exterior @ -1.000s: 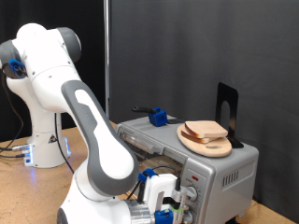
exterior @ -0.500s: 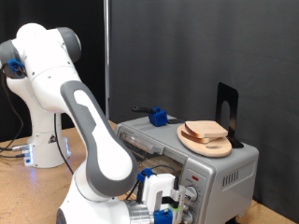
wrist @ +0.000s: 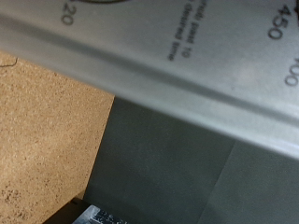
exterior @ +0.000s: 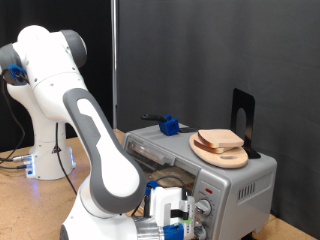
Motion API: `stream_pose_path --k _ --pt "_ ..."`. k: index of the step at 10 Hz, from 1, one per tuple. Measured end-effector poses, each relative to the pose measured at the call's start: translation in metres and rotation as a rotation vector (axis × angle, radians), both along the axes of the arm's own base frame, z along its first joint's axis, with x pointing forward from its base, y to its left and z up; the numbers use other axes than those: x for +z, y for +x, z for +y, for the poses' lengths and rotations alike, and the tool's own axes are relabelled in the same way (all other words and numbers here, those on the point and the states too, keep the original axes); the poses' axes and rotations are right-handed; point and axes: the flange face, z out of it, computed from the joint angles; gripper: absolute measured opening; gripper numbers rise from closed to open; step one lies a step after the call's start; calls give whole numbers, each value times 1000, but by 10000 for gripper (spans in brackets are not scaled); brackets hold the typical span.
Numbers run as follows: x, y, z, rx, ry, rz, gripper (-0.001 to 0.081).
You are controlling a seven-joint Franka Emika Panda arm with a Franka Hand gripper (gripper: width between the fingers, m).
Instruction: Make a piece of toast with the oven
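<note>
Exterior view, left to right: you see the white Panda arm (exterior: pixel 85 140) rising from its base on the wooden table (exterior: pixel 25 200), elbow bent low, its gripper (exterior: pixel 178 218) pressed up at the front panel of the oven (exterior: pixel 235 185) near the knobs (exterior: pixel 208 208). On the oven's top, a blue-handled tool (exterior: pixel 168 125) lies toward the back, and to its right two slices of toast (exterior: pixel 221 140) rest on a round wooden plate (exterior: pixel 218 154), with a black stand (exterior: pixel 243 122) just behind it.

The toast is not in the oven and not in the gripper. You cannot tell from either picture whether the fingers stand apart or together; the arm's own bulk and the frame's bottom edge cut them off.

Wrist view gives you the brushed silver panel (wrist: pixel 187 65) at very close range, with scraps of dial numbering, and a wedge of table below. A fingertip shows at the bottom edge there.

Risk, as a judgement: working this tight to the panel, a slight misalignment could slip off a knob, or push the light oven back and jolt the plate toward the top's edge.
</note>
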Motion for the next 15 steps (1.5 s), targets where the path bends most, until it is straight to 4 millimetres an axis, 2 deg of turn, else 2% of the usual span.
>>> stream_pose_path --k 2,5,7,8,9,10,11,12,15 --pt "1 1 -1 -6 4 37 214" --pt "5 4 -4 -12 18 206 211" --pt "8 5 -3 -10 31 237 215" --pt "8 5 -3 -10 34 245 396" --pt "8 5 -3 -11 37 256 396" --pt "6 3 -5 -9 32 273 603" --pt "4 1 -6 5 30 299 732" --pt "2 -2 -7 23 34 327 785" --pt "1 -6 -9 40 57 345 805"
